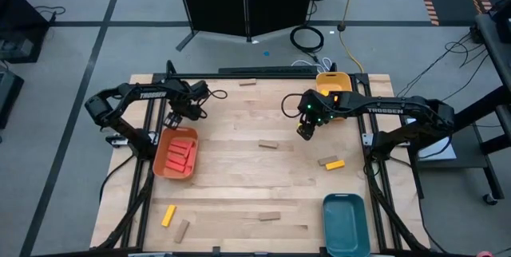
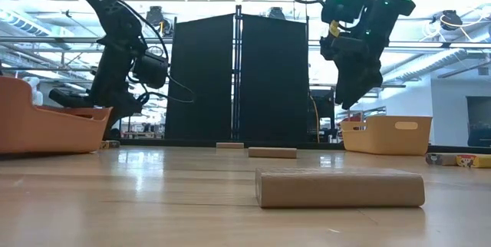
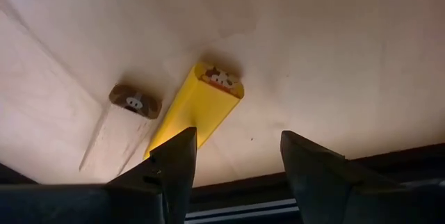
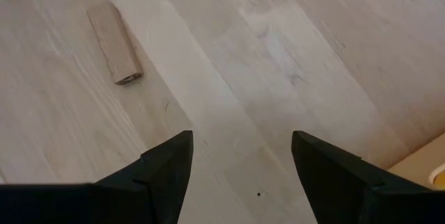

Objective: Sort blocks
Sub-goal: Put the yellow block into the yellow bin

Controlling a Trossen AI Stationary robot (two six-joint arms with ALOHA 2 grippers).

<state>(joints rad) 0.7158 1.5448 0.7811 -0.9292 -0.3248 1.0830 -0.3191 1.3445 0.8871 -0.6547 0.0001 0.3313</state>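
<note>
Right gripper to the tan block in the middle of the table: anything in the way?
Nothing visible. The right gripper hangs open above bare wood, empty. The tan block lies flat on the table a little toward the left arm's side of it, alone, with only clear tabletop between them. The yellow tray sits behind the gripper, off that path.

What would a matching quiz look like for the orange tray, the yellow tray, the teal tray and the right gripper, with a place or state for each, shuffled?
1. orange tray
2. yellow tray
3. teal tray
4. right gripper

A. at the table's lower edge in the high view, right side
B. open, above bare wood near a tan block
C. holds red blocks
D. at the table's upper edge in the high view, by the right arm

Pairs: 1-C, 2-D, 3-A, 4-B
</note>
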